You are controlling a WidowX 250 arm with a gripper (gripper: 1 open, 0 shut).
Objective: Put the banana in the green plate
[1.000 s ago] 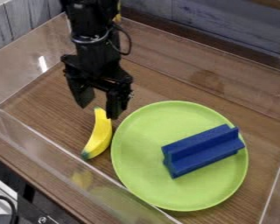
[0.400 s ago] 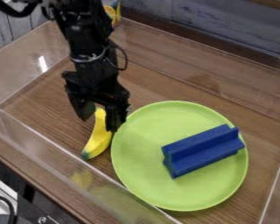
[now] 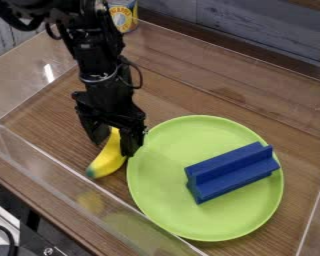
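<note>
The yellow banana (image 3: 107, 160) lies on the wooden tabletop just left of the green plate (image 3: 170, 195), its dark green tip pointing toward the front. My black gripper (image 3: 111, 138) has come straight down over the banana's upper end, open, with one finger on each side of it. Whether the fingers touch the banana I cannot tell. A blue ridged block (image 3: 231, 171) rests on the plate's right half.
A clear plastic wall (image 3: 43, 185) runs along the front left of the workspace. A yellow-labelled container (image 3: 119, 14) stands at the back behind the arm. Grey-blue wood planking runs along the far edge.
The gripper has lowered and shifted slightly left, so its open fingers now straddle the banana's upper end. The banana's front tip has swung a little left.
</note>
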